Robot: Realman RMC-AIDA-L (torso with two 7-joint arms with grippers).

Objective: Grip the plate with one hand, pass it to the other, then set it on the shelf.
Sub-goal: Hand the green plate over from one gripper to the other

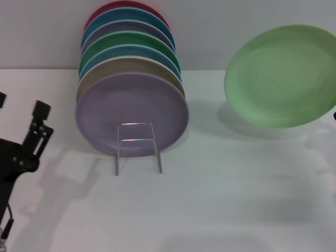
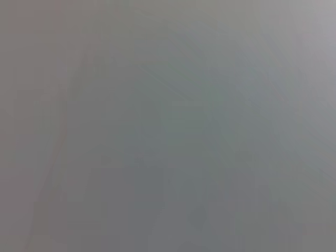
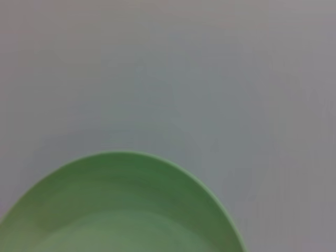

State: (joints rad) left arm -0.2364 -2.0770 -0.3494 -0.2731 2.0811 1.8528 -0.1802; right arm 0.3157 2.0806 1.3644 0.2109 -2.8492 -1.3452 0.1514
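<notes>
Held off the table (image 1: 220, 199) at the right: the plate (image 1: 282, 76), tilted, well apart from everything else. Left of it, the shelf (image 1: 137, 147), with a row of upright plates (image 1: 131, 113) stacked behind (front loop bare). Far left: the left gripper (image 1: 23, 139).

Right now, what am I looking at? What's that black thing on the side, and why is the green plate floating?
These are three pictures from cameras on a robot with two arms. The big picture comes from its head, looking down at a white table. The black thing is its left gripper, a kind of hand, moving at the side. The plate isn't floating: it hangs tilted above the table, probably held by the right arm, whose hand lies almost wholly outside the picture. That arm's wrist camera shows the plate's rim close up. The left wrist camera shows only plain grey. On the table, a wire shelf holds a row of coloured plates, a lavender plate in front.
</notes>
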